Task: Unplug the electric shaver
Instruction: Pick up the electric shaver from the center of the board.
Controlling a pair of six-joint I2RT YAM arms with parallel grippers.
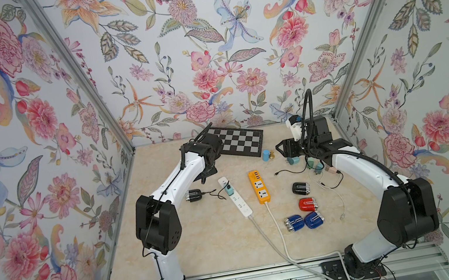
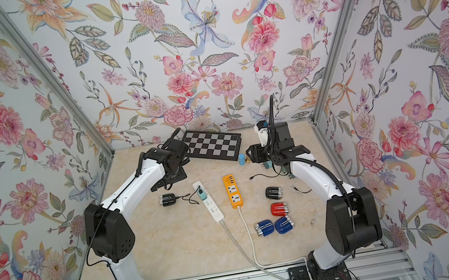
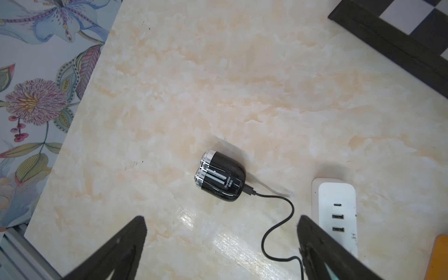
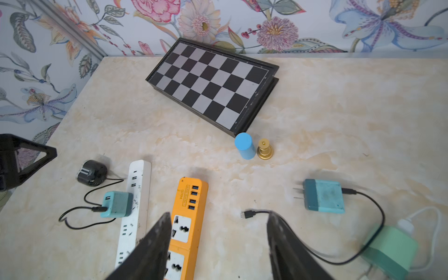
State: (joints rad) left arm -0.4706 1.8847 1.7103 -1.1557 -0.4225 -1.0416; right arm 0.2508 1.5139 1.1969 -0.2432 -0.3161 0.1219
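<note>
A black electric shaver (image 1: pixel 193 195) (image 3: pixel 220 179) lies on the marble table left of the white power strip (image 1: pixel 234 196). Its black cable (image 3: pixel 278 218) runs to a teal adapter (image 1: pixel 228 190) (image 4: pixel 116 204) plugged into that strip. My left gripper (image 3: pixel 221 220) hovers above the table behind the shaver, open, with only bare table and a loop of the cable between its fingers. My right gripper (image 4: pixel 219 214) is open over the table to the right of the orange power strip (image 4: pixel 191 206) and holds nothing.
A chessboard (image 1: pixel 237 141) lies at the back, with a blue cylinder (image 1: pixel 265 155) and a gold chess piece (image 1: pixel 271 155) before it. A loose teal adapter (image 4: pixel 323 196), a green adapter (image 4: pixel 390 249) and cables lie right. Black (image 1: pixel 300 188), red (image 1: pixel 307 204) and blue shavers (image 1: pixel 294 223) sit front right.
</note>
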